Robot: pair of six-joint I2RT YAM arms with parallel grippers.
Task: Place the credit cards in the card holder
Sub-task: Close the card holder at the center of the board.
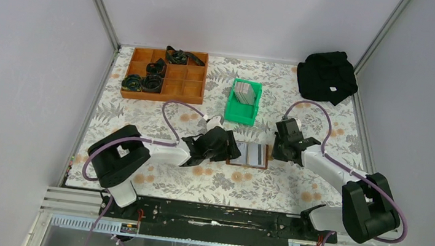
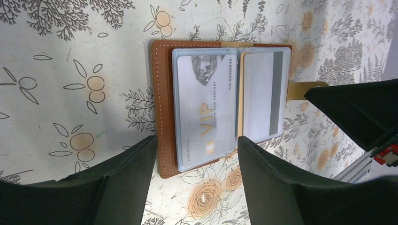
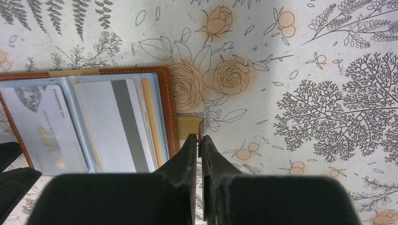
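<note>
Top external view: card holder [image 1: 248, 154] open flat on floral table [image 1: 226, 187] between grippers. Left gripper [image 2: 196, 143] spread wide, straddling holder's edge. Right gripper [image 3: 199, 139] pressed together at snap tab [image 3: 190, 125]; pinch unclear. Grey credit cards [image 1: 244, 92] stacked in green bin [image 1: 239, 117].

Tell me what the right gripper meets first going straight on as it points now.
Probably the snap tab of the card holder, just ahead of the right gripper, tips shut; contact is unclear.

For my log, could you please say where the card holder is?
Top view: the card holder lies open between the left hand and right hand, near the green bin.
</note>
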